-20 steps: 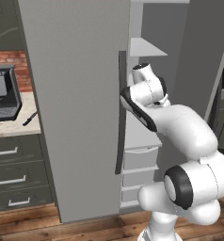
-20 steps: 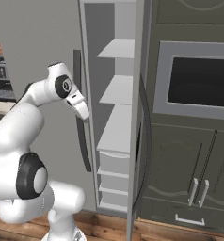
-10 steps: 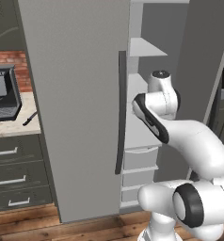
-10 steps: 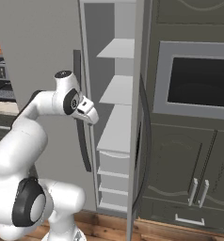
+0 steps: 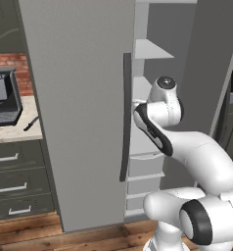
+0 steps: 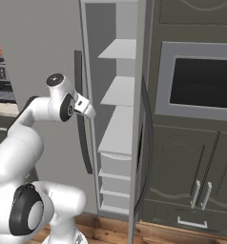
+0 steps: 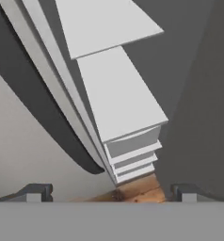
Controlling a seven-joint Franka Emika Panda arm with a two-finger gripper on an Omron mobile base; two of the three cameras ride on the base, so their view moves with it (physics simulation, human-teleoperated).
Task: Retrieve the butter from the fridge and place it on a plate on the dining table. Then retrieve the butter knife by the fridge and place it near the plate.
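the fridge [image 5: 84,112] is a tall, smooth, light grey box with flat sides, and one door stands partly open so a slim gap shows its inside. in that gap are flat white shelves [image 6: 119,90] stacked one over another, and under them white drawers [image 6: 116,178] with rounded fronts. a long dark curved handle [image 5: 126,117] runs down the near door. no butter can be made out on the shelves that show, and much of the inside is hidden by the doors. the end effector [image 6: 89,110] sits right at the edge of the gap, beside the handle, with its jaws spread wide and nothing between them. in the hand view its small dark fingertips [image 7: 36,192] stand far apart, looking down along the shelves to the floor. left of the fridge is a pale desk [image 5: 13,132] with dark drawers under it, a red brick wall [image 5: 13,60] behind, and a small thin dark thing [image 5: 31,123] lying at its edge, too small to name for sure. right of the fridge is a dark cabinet [image 6: 191,181] with a microwave [image 6: 201,81] set in it. the floor [image 5: 35,235] is brown wood planks.
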